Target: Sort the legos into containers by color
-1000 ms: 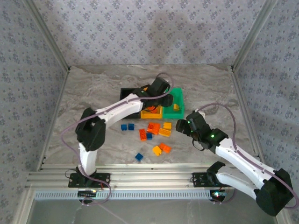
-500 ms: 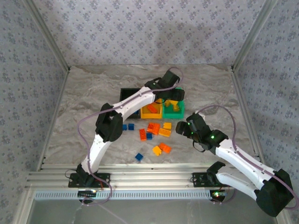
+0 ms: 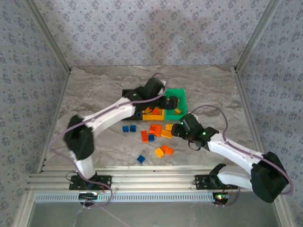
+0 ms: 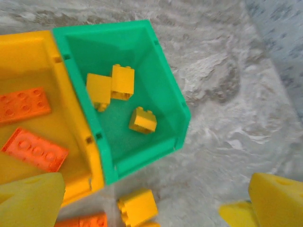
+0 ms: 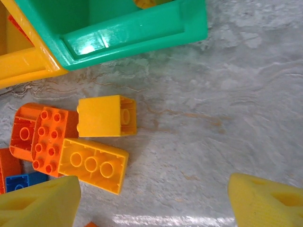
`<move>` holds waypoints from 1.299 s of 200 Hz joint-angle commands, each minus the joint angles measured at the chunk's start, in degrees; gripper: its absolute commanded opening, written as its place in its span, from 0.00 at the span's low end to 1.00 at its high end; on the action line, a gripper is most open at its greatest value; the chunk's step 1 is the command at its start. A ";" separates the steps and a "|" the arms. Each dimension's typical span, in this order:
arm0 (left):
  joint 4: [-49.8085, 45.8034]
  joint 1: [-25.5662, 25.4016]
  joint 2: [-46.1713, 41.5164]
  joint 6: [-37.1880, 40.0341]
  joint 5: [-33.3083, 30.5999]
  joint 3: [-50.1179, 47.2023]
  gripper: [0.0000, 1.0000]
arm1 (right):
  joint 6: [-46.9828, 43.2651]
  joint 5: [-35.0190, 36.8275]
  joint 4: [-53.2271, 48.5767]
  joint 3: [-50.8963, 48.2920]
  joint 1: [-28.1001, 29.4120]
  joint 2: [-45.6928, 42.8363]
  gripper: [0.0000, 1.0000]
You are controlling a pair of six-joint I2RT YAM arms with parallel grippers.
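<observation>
Three bins joined in a row: black bin (image 3: 127, 94), orange bin (image 4: 28, 42) in the middle, green bin (image 4: 168, 90) on the end. The green bin's got three yellow bricks (image 4: 123, 81) in it, and the orange bin next to it has two flat orange plates (image 4: 35, 149). Loose just in front of the green bin: a yellow cube (image 5: 106, 116), a longer yellow brick (image 5: 93, 165) and an orange brick (image 5: 47, 137). Blue bricks (image 3: 126, 128) lie further off.

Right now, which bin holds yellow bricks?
The green bin, at the row's right end: three yellow bricks lie in it. The orange bin beside it holds flat orange bricks.
</observation>
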 commanded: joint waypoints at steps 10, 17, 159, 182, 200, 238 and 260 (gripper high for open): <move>5.68 0.02 -16.92 -3.15 -3.87 -17.68 1.00 | -1.96 -0.37 5.49 4.36 0.64 6.35 0.81; 5.45 0.03 -20.63 -3.56 -4.86 -21.63 1.00 | -2.46 -0.52 6.01 5.20 0.62 7.92 0.81; -6.10 -0.20 -52.60 -12.97 -14.08 -50.44 1.00 | -3.39 2.19 4.48 12.95 0.73 25.43 0.51; -6.32 -0.22 -52.55 -13.18 -14.69 -50.93 1.00 | -3.05 2.64 5.13 10.60 0.57 23.17 0.42; -6.38 -0.24 -52.55 -13.25 -14.87 -51.44 1.00 | -2.87 2.96 5.02 8.26 0.44 19.52 0.40; -6.33 -0.21 -52.51 -13.18 -15.23 -53.00 1.00 | -4.05 3.66 -0.10 5.36 1.09 7.43 0.38; -6.15 -0.20 -52.82 -13.57 -15.03 -54.05 1.00 | -5.19 3.60 -2.93 6.08 1.15 0.06 0.38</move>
